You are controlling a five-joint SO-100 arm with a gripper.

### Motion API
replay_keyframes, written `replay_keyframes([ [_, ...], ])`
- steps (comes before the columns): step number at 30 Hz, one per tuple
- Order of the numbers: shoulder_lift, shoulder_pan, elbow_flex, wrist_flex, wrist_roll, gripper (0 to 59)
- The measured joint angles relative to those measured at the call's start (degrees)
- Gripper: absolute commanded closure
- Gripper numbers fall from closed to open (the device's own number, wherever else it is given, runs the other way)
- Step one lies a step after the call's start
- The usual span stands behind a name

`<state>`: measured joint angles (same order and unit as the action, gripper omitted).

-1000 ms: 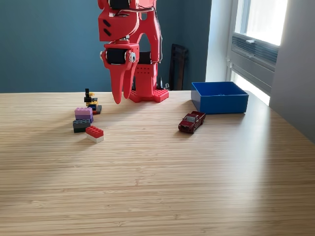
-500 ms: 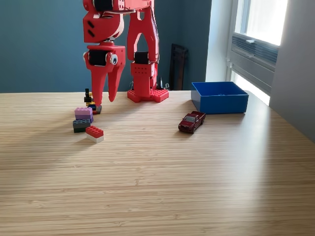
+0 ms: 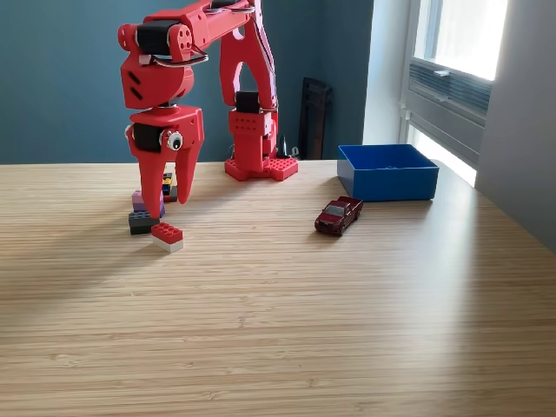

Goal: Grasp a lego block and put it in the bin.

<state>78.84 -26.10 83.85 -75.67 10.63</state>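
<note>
Tool (image 3: 168,208) narrowly parted, empty, tips down above red block (image 3: 167,235), prob. lining up; bin (image 3: 387,171) at 3 o'clock.

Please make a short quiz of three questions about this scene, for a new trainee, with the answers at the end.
1. True or false: the gripper holds a lego block.
2. Which thing lies nearest the bin? A) the red block B) the toy car C) the purple block
3. Fill in: in the exterior view, the lego pile is on the ____ side of the table.

Key:
1. False. The jaws are open and hang empty above the pile.
2. B.
3. Left.
</note>
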Motion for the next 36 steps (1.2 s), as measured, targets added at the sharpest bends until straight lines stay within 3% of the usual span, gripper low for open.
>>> replay_keyframes([
  [36,-15.47,-1.58,-10.11,0.0,0.18,42.3],
])
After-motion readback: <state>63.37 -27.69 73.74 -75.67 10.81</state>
